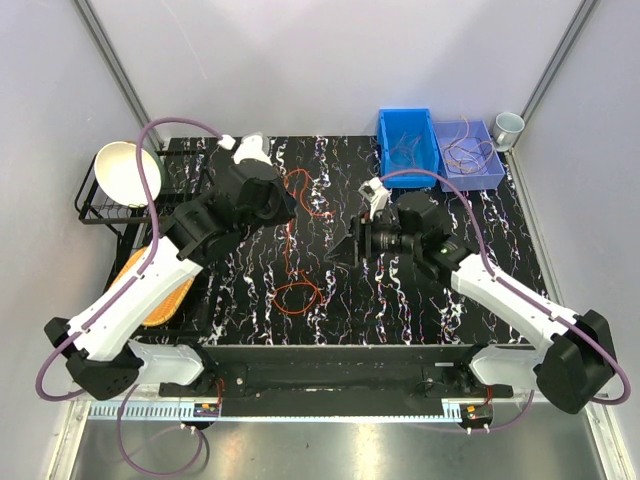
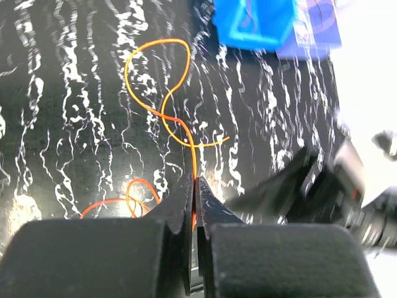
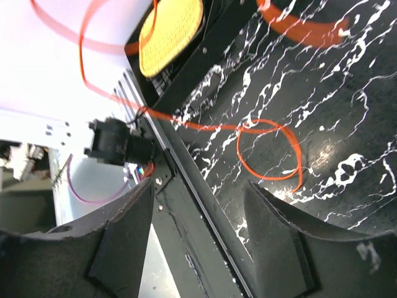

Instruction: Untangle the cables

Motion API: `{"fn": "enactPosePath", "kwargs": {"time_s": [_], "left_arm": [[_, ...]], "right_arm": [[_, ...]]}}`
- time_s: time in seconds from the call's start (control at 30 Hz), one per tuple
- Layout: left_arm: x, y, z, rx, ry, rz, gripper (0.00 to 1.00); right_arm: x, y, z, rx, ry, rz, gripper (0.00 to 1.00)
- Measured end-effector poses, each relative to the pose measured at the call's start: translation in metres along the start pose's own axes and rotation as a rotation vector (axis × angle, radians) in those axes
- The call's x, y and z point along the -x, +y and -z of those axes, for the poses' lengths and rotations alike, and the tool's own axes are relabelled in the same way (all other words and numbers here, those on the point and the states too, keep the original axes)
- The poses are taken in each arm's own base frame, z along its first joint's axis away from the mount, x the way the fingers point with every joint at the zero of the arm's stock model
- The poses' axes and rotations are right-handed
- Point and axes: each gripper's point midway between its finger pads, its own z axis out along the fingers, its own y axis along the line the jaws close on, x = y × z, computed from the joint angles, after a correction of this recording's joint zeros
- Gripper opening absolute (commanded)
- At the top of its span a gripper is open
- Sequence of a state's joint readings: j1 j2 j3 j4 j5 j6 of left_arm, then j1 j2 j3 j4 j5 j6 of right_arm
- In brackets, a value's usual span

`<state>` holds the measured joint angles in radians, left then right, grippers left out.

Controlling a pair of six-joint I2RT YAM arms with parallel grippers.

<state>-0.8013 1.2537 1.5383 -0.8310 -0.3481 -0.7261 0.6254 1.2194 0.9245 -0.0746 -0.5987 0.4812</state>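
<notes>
- Left gripper (image 2: 194, 184): jaws pressed together on a thin orange cable (image 2: 195, 162), pinched right at the fingertips.
- Orange cable, run: it rises straight ahead of the left gripper, then bends into an open loop with one crossing, lying flat on the tabletop (image 1: 400, 300). A redder strand (image 2: 105, 202) curls just beside the left gripper, on its left.
- Right gripper (image 3: 200, 186): jaws spread fairly wide with nothing between them, held above the tabletop.
- Red loop (image 3: 273, 179): lies just ahead of the right gripper's jaws, slightly right of centre, and a strand leads away from it to the left. Whether it is the same cable as the pinched one cannot be told.
- Step in hand, as judged: the cable is anchored partway along by the left gripper, and the right gripper is placed to take a second hold.
- Handling note: lower the right gripper onto a single strand of the loop, away from any crossing, and close fully, since the cable is very thin.
- Handling note: keep the left pinch firm and draw the right gripper away slowly and low, so the loop opens rather than tightening.
- Risk, as judged: catching two strands at once would drag the tangle along whole.
</notes>
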Motion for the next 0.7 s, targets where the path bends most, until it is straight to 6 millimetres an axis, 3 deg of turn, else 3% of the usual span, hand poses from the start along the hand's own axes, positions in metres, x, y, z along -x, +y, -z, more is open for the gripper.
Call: {"fn": "enactPosePath", "kwargs": {"time_s": [0.23, 0.37, 0.6, 0.7], "left_arm": [[0.009, 0.025, -0.005, 0.150, -0.045, 0.189, 0.00], [0.018, 0.036, -0.005, 0.225, -0.071, 0.285, 0.00], [0.063, 0.037, 0.001, 0.311, -0.147, 0.447, 0.00], [0.073, 0.034, 0.003, 0.320, -0.163, 0.493, 0.00]], "right_arm": [[-0.018, 0.005, -0.009, -0.037, 0.004, 0.073, 0.69], [-0.014, 0.012, -0.013, -0.047, -0.038, 0.128, 0.70], [-0.006, 0.018, -0.023, -0.055, -0.068, 0.181, 0.73], [0.002, 0.024, -0.032, -0.051, -0.076, 0.209, 0.74]]}}
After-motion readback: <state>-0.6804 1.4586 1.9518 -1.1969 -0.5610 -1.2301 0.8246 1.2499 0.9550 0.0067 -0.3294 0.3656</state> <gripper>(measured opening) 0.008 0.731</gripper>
